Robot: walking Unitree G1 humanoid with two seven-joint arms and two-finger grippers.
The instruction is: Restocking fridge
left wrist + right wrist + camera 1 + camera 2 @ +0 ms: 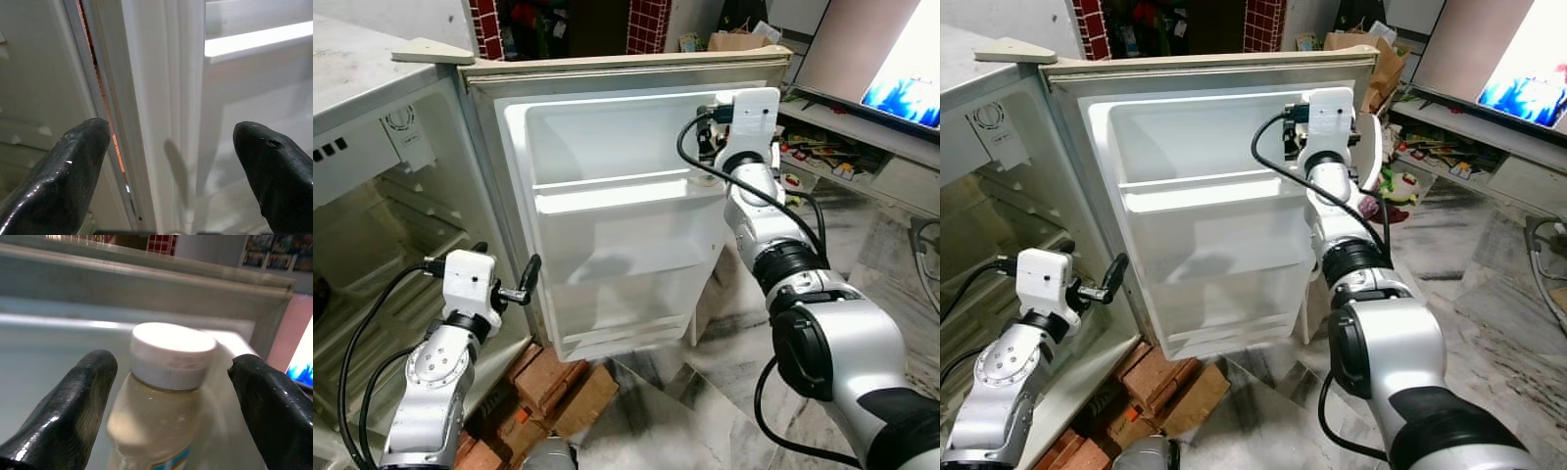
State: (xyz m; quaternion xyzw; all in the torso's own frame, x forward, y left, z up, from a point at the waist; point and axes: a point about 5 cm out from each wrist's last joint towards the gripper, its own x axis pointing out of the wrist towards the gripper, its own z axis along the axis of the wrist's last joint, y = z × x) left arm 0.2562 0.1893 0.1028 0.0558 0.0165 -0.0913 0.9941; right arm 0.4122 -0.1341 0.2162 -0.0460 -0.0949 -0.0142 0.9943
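Left gripper hangs low by the hinge edge of the open fridge door, fingers spread wide, holding nothing. Bricks lie on the floor beneath the door. Our right gripper is up at the door's top shelf, fingers wide apart either side of a white-capped bottle standing there, not touching it. A screen glows far right.

R arm raised at open fridge door top shelf; L claw near door edge.
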